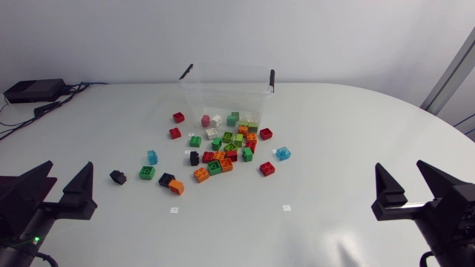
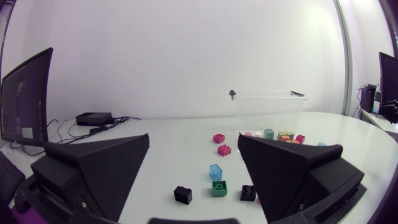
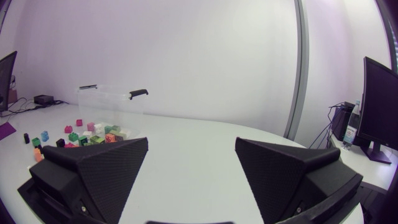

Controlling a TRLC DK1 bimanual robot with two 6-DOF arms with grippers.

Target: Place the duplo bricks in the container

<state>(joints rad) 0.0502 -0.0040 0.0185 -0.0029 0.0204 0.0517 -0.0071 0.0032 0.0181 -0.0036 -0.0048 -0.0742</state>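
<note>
Head view with both wrist views. The clear plastic container [image 1: 226, 93], with a black clip handle at each end, stood upright near the far edge of the white table [image 1: 349, 141], about midway along that edge. The duplo bricks [image 1: 223, 152] lay loose on the table on the container's near side. A dense cluster of red, orange, green, white and pink pieces ran from just beside the container's near wall towards the table's middle; whether any piece lay inside the wall could not be told. Towards the left edge, apart from the cluster, lay a light blue brick [image 1: 152, 157], a green brick [image 1: 147, 172], a black brick [image 1: 118, 177] and an orange brick [image 1: 177, 187], the last touching a second black piece. The left gripper [image 1: 59, 189] hung over the near left corner and the right gripper [image 1: 412, 189] over the near right corner. Each had its fingers spread wide, gripping nothing, and was well apart from every brick. In the left wrist view the outlying pieces lay ahead of the gripper's fingers. A black box [image 1: 33, 90] with cables sat at the far left corner, and two small white markers [image 1: 174, 210] lay towards the near edge
</note>
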